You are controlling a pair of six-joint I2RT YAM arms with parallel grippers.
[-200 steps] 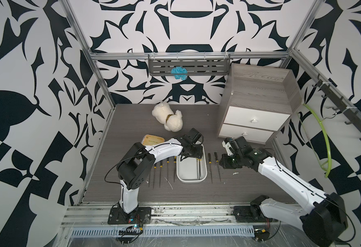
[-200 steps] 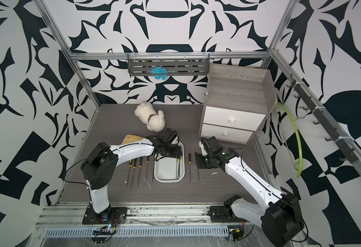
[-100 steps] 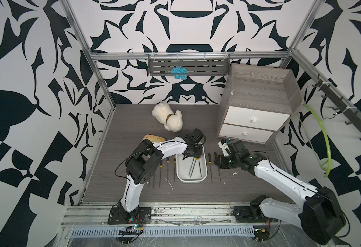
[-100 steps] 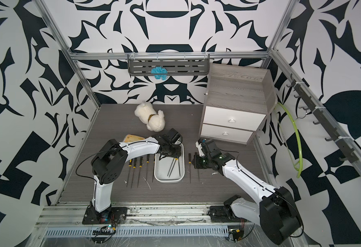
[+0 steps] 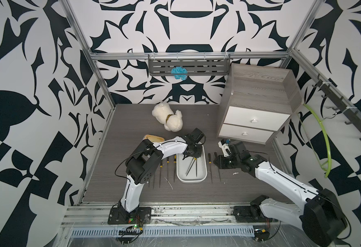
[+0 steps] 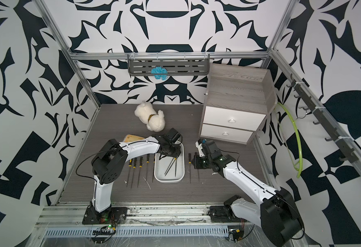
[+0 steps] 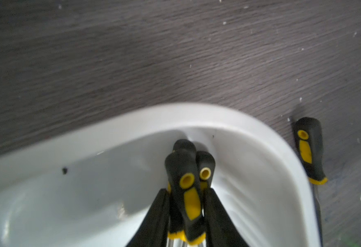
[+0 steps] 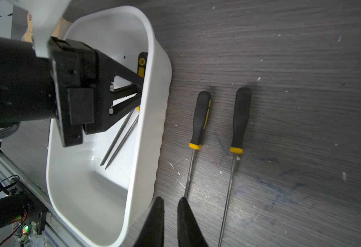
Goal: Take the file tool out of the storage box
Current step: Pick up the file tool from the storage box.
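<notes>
The shallow white plastic storage box with rounded corners lies in the middle of the grey wood-grain tabletop, its long side running from near to far. Inside it I count three thin file tools with black and yellow handles. The handles are crowded together at the far end, so the steel shafts point toward the near end, two of them lying close together. The left gripper reaches down to this far end, and its black fingers stand on both sides of the handle bundle, probably because a thick rubber handle gives a better hold than a thin shaft. The jaws are narrow around the handles, but I cannot tell if they already press, nor if they take one handle or two. The file to be taken is therefore inside the box, not yet out. Outside, a row of loose files lies left of the box and a pair of files right of it, all parallel, which seems to be the place for removed ones. The right gripper hovers near this pair with its jaws almost closed, only a thin gap between them, holding nothing. I judge that it keeps out of the way.
</notes>
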